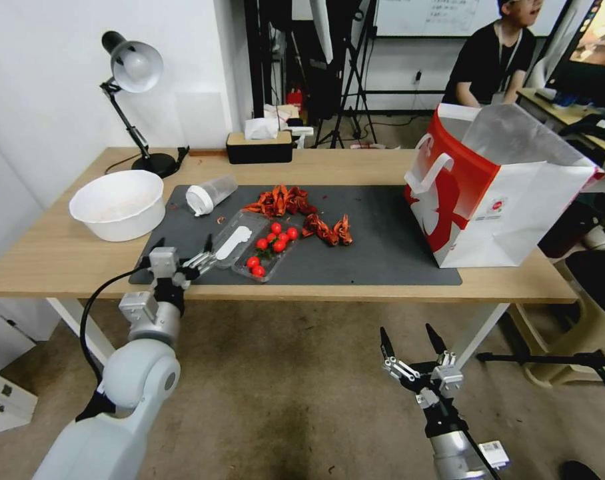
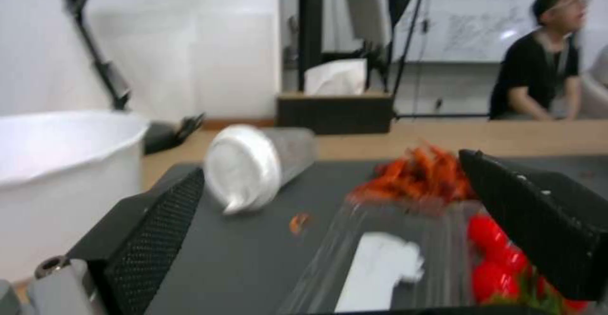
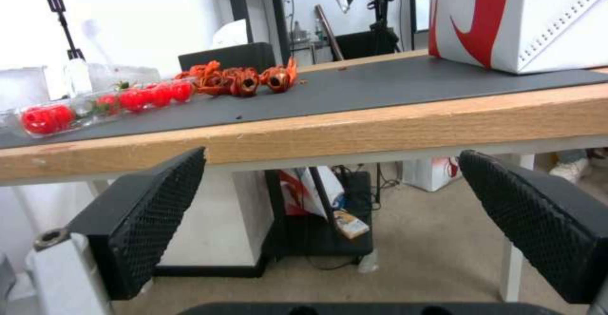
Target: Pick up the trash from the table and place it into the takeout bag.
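I see the long light-wood table [image 1: 62,260] with its dark grey mat [image 1: 376,240]. The big boxy white paper takeout bag with red side panels [image 1: 496,193] stands open at the mat's right end. A round white plastic bowl [image 1: 118,204] sits left of the mat, a clear cup with a white lid [image 1: 209,194] lying beside it. My left gripper [image 1: 206,257], fingers apart, is at the clear plastic clamshell tray of red tomatoes [image 1: 259,248]. Red crayfish shells [image 1: 296,210] lie just behind. My right gripper [image 1: 412,341] hangs spread below the table edge.
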### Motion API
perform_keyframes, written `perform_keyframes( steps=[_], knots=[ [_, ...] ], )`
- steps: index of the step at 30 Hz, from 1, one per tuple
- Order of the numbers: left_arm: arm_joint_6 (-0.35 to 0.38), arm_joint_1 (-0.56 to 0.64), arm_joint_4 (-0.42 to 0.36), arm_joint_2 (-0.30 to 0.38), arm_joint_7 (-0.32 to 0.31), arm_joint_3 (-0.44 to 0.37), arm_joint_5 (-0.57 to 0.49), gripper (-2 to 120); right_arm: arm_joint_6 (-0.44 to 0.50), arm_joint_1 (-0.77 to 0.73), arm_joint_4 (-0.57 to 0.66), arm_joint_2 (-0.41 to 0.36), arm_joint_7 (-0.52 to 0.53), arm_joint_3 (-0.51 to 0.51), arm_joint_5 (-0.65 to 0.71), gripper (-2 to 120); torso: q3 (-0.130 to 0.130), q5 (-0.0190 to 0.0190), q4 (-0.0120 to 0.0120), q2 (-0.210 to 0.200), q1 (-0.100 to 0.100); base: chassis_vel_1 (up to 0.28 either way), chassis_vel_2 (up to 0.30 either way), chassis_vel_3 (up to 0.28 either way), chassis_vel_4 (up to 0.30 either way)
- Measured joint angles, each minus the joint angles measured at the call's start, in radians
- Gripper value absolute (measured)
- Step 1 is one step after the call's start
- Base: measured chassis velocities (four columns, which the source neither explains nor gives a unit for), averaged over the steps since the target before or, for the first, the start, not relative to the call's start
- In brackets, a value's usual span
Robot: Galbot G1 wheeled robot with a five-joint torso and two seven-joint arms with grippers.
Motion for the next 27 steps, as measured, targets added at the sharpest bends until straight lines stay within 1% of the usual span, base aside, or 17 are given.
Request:
perform_keyframes(
  steps=[1,2,3,4,5,8,9,12,13,14,15,16,19,20,23,25,27],
  knots=[
    [-0.009,-0.031,0.023,0.006,0.012,0.012,-0.006,100,0.000,0.000,0.000,0.000,-0.001,-0.001,0.000,100,0.000,0.0001,0.0000,0.000,0.000,0.000,0.000,0.000,0.000],
    [-0.009,-0.031,0.023,0.006,0.012,0.012,-0.006,100,0.000,0.000,0.000,0.000,-0.001,-0.001,0.000,100,0.000,0.0001,0.0000,0.000,0.000,0.000,0.000,0.000,0.000],
    [-0.019,-0.060,0.046,0.011,0.019,0.025,-0.013,100,0.000,0.000,-0.001,0.001,-0.001,-0.001,0.000,100,0.000,0.0001,-0.0001,0.000,0.000,0.000,0.000,0.000,0.000],
    [-0.033,-0.112,0.093,0.022,0.032,0.048,-0.025,100,0.000,0.000,-0.001,0.001,-0.001,-0.002,0.000,100,0.000,0.0000,-0.0001,0.000,0.000,0.000,0.000,0.000,0.000],
    [-0.033,-0.112,0.093,0.022,0.032,0.048,-0.025,100,0.000,0.000,-0.001,0.001,-0.001,-0.002,0.000,100,0.000,0.0000,-0.0001,0.000,0.000,0.000,0.000,0.000,0.000],
    [-0.050,-0.209,0.181,0.042,0.074,0.082,-0.048,100,0.000,0.000,0.002,0.001,-0.001,-0.002,0.000,100,0.000,-0.0001,0.0000,0.000,0.000,0.000,0.000,0.000,0.000],
    [-0.050,-0.209,0.181,0.042,0.074,0.082,-0.048,100,0.000,0.000,0.002,0.001,-0.001,-0.002,0.000,100,0.000,-0.0001,0.0000,0.000,0.000,0.000,0.000,0.000,0.000],
    [-0.051,-0.320,0.271,0.057,0.124,0.111,-0.079,100,0.000,-0.001,0.001,0.001,-0.001,0.001,0.001,100,0.000,0.0000,-0.0001,0.000,0.000,0.000,0.000,0.000,0.000],
    [-0.044,-0.340,0.285,0.061,0.144,0.112,-0.077,100,0.000,-0.001,0.001,0.001,-0.001,0.001,0.001,100,0.000,0.0000,-0.0002,0.000,0.000,0.000,0.000,0.000,0.000],
    [-0.044,-0.340,0.285,0.061,0.144,0.112,-0.077,100,0.000,-0.001,0.001,0.001,-0.001,0.001,0.001,100,0.000,0.0000,-0.0002,0.000,0.000,0.000,0.000,0.000,0.000],
    [-0.026,-0.374,0.307,0.069,0.178,0.115,-0.062,100,0.000,-0.001,0.001,0.003,-0.001,0.001,0.001,100,0.000,0.0003,-0.0002,0.000,0.000,0.000,0.000,0.000,0.000],
    [-0.026,-0.374,0.307,0.069,0.178,0.115,-0.062,100,0.000,-0.001,0.001,0.003,-0.001,0.001,0.001,100,0.000,0.0003,-0.0002,0.000,0.000,0.000,0.000,0.000,0.000],
    [0.013,-0.422,0.344,0.082,0.206,0.124,-0.055,100,0.000,0.000,0.001,0.005,0.000,0.002,0.001,100,0.000,0.0001,0.0002,0.000,0.000,0.000,0.000,0.000,0.000],
    [0.013,-0.422,0.344,0.082,0.206,0.124,-0.055,100,0.000,0.000,0.001,0.005,0.000,0.002,0.001,100,0.000,0.0001,0.0002,0.000,0.000,0.000,0.000,0.000,0.000],
    [0.036,-0.474,0.404,0.093,0.241,0.143,-0.059,100,0.000,-0.001,0.001,0.005,0.000,0.003,0.001,100,0.000,-0.0002,0.0001,0.000,0.000,0.000,0.000,0.000,0.000],
    [0.039,-0.487,0.417,0.095,0.250,0.147,-0.061,100,0.000,-0.001,0.001,0.005,0.000,0.003,0.001,100,0.000,0.0000,0.0001,0.000,0.000,0.000,0.000,0.000,0.000],
    [0.053,-0.519,0.447,0.099,0.276,0.159,-0.066,100,0.000,-0.002,0.001,0.006,0.000,0.003,0.001,100,0.000,0.0002,0.0000,0.000,0.000,0.000,0.000,0.000,0.000]
  ],
)
